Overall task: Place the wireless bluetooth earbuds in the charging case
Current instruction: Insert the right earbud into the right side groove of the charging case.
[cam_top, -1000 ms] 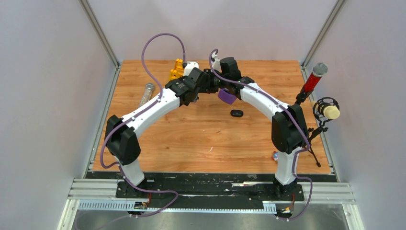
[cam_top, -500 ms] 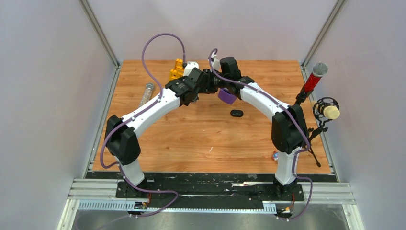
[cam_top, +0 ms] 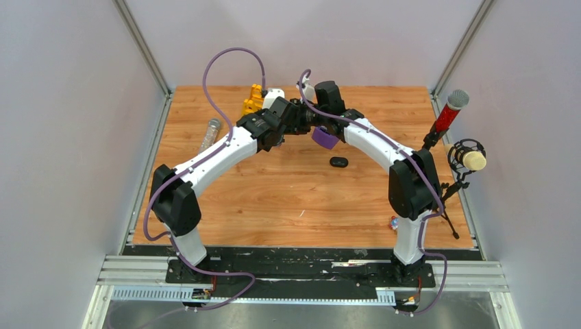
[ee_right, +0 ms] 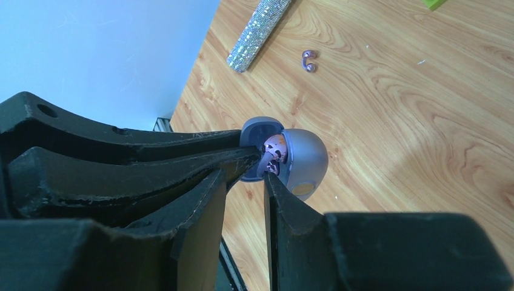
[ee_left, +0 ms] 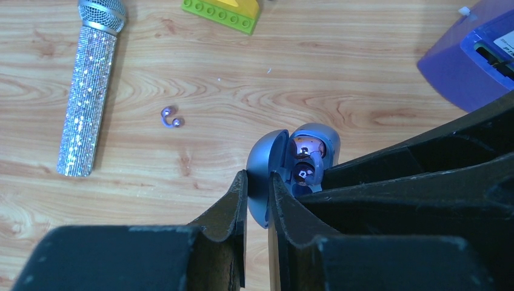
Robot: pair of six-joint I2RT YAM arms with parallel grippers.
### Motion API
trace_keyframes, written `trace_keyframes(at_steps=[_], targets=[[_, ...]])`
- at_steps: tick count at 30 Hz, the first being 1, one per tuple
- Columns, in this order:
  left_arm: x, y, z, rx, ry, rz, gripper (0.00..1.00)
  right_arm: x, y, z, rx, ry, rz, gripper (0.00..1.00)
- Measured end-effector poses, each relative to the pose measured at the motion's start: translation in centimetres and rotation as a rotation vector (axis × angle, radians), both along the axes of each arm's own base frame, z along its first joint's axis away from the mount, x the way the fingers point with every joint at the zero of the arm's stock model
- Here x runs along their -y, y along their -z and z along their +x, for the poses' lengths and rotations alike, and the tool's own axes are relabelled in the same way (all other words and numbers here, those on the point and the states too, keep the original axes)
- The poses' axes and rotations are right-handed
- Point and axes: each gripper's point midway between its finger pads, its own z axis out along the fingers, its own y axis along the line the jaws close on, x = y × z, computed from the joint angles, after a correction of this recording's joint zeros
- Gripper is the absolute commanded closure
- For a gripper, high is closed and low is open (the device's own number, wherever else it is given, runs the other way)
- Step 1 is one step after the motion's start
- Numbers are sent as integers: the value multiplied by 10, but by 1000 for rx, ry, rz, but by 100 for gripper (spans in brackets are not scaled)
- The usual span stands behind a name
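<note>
A grey-blue clamshell charging case (ee_left: 267, 163) hangs open above the table between both grippers. A purple earbud (ee_left: 306, 170) sits in its base half (ee_right: 303, 160). My left gripper (ee_left: 257, 179) is shut on the thin lid. My right gripper (ee_right: 245, 179) has its fingertips at the open mouth of the case, jaws partly apart; I cannot tell whether they grip anything. Another purple earbud (ee_left: 170, 118) lies loose on the wood, also seen in the right wrist view (ee_right: 310, 59). In the top view both wrists hide the case.
A small glossy black oval case (cam_top: 338, 162) lies right of centre. A glittery silver microphone (ee_left: 88, 91) lies to the left. A purple box (ee_left: 473, 54) and a green-and-yellow brick (ee_left: 224, 9) are close by. Two microphones on stands (cam_top: 449, 113) rise at the right edge.
</note>
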Motion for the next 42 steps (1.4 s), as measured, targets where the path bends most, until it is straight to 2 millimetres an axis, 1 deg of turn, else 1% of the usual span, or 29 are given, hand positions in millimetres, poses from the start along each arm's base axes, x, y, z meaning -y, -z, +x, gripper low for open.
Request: trace_keyframes(at_steps=[15, 26, 31, 34, 42], targets=[[-2, -1, 0, 5, -3, 12, 90, -3, -6, -1, -7, -13, 20, 67], [-3, -1, 0, 4, -3, 20, 90, -6, -1, 1, -25, -23, 26, 66], [-4, 0, 0, 1, 0, 23, 91, -9, 5, -1, -60, -39, 36, 71], [-4, 0, 0, 1, 0, 25, 91, -10, 3, -3, -60, -51, 47, 74], [-5, -1, 0, 3, 2, 31, 91, -10, 1, -2, -41, -60, 56, 72]])
